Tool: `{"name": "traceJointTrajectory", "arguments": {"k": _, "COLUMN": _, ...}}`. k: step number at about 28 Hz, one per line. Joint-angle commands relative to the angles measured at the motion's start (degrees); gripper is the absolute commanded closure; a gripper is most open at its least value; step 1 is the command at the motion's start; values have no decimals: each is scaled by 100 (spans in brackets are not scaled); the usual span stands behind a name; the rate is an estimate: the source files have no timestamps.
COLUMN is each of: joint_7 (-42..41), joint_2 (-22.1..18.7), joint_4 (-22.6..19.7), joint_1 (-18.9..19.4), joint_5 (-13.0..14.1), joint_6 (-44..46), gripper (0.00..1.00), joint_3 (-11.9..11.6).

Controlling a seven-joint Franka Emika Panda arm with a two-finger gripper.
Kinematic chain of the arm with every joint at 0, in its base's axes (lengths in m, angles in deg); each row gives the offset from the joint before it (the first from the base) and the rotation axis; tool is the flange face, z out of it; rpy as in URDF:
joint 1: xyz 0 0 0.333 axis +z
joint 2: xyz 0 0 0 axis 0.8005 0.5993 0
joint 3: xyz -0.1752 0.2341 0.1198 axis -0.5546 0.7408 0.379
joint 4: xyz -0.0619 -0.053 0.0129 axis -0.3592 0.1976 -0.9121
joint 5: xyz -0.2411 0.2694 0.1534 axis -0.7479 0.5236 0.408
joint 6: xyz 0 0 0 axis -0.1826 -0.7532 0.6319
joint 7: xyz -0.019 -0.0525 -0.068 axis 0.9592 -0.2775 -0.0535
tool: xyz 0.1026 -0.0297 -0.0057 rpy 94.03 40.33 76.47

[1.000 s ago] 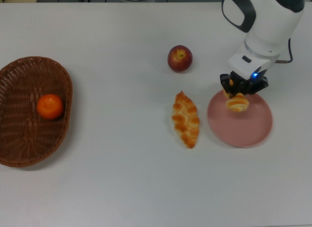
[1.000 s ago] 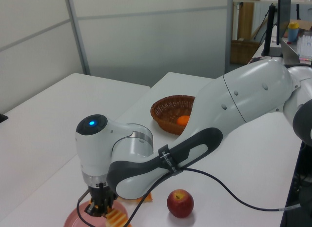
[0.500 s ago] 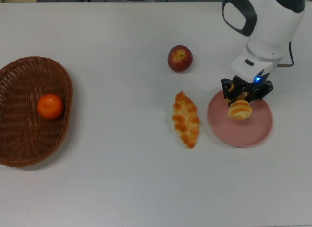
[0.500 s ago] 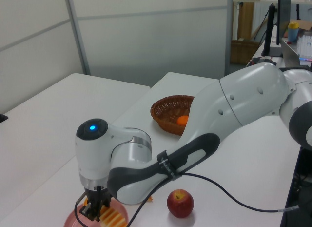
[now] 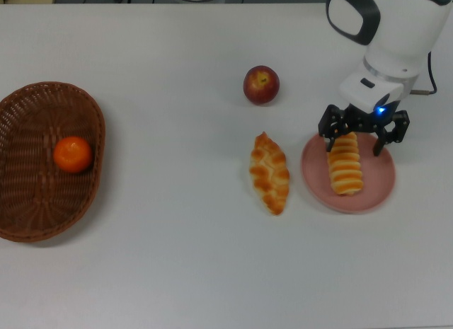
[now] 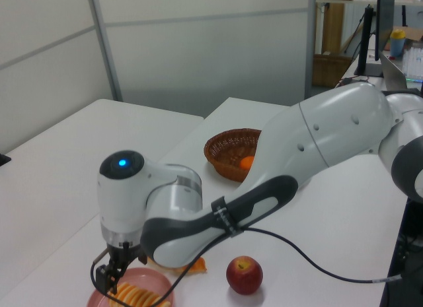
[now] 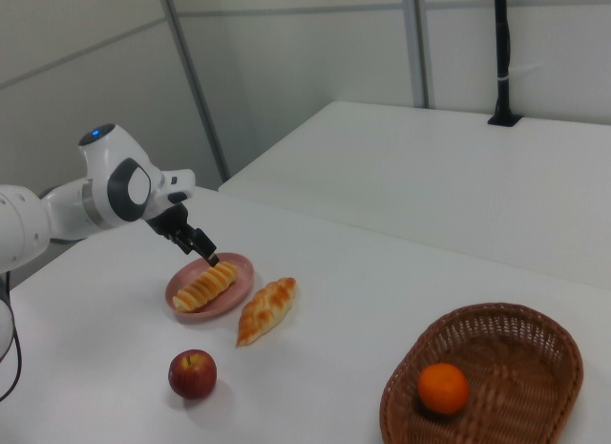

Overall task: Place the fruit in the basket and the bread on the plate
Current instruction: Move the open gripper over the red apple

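Note:
The striped roll (image 5: 345, 165) lies flat on the pink plate (image 5: 376, 182). My gripper (image 5: 358, 136) stands open, its fingers spread either side of the roll's far end and apart from it. The braided loaf (image 5: 270, 173) rests on the table just off the plate, toward the top view's left. Behind it sits the red apple (image 5: 261, 85). The mandarin (image 5: 73, 154) lies inside the wicker basket (image 5: 28, 117) at the top view's left edge. In the right view the gripper (image 7: 199, 245) hovers above the roll (image 7: 204, 285) and plate (image 7: 234, 296).
My white arm (image 6: 310, 142) arches over the table in the left view and hides most of the loaf (image 6: 192, 267). The apple (image 6: 244, 274) sits near the left view's bottom edge. The tabletop is white and bare between the basket and the loaf.
The gripper has opened and let go of the striped roll, which hung from it above the plate and now lies flat on the plate. The gripper has lifted slightly.

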State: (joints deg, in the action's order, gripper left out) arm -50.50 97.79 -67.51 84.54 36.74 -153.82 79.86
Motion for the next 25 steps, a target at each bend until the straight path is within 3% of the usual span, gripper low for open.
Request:
{"name": "traceJointTrajectory", "arguments": {"k": 1, "joint_7": -91, "joint_2": -387, "joint_4": -76, "joint_1": -94, "joint_5": 83, "joint_6": 997, "gripper": 0, "joint_3": -21}}
{"name": "traceJointTrajectory", "arguments": {"k": 7, "joint_7": -1529, "joint_2": -826, "joint_4": -138, "joint_1": -401, "joint_5": 583, "joint_6": 2841, "gripper": 0, "joint_3": -39}}
{"name": "traceJointTrajectory", "arguments": {"k": 10, "joint_7": -2024, "joint_2": -1011, "joint_4": -286, "joint_1": -542, "joint_5": 672, "joint_6": 3301, "gripper": 0, "joint_3": -39}}
{"name": "traceJointTrajectory", "arguments": {"k": 17, "joint_7": -2482, "joint_2": -1415, "joint_4": -516, "joint_1": -1306, "joint_5": 953, "joint_6": 3566, "gripper": 0, "joint_3": -39}}
{"name": "traceJointTrajectory", "arguments": {"k": 18, "joint_7": -2630, "joint_2": -1450, "joint_4": -516, "joint_1": -1569, "joint_5": 1075, "joint_6": 3592, "gripper": 0, "joint_3": -30}}
{"name": "traceJointTrajectory", "arguments": {"k": 21, "joint_7": -2982, "joint_2": -1538, "joint_4": -533, "joint_1": -1878, "joint_5": 1278, "joint_6": 3811, "gripper": 0, "joint_3": -39}}
{"name": "traceJointTrajectory", "arguments": {"k": 25, "joint_7": -3668, "joint_2": -1626, "joint_4": -1006, "joint_1": -2151, "joint_5": 1340, "joint_6": 3953, "gripper": 0, "joint_3": -39}}
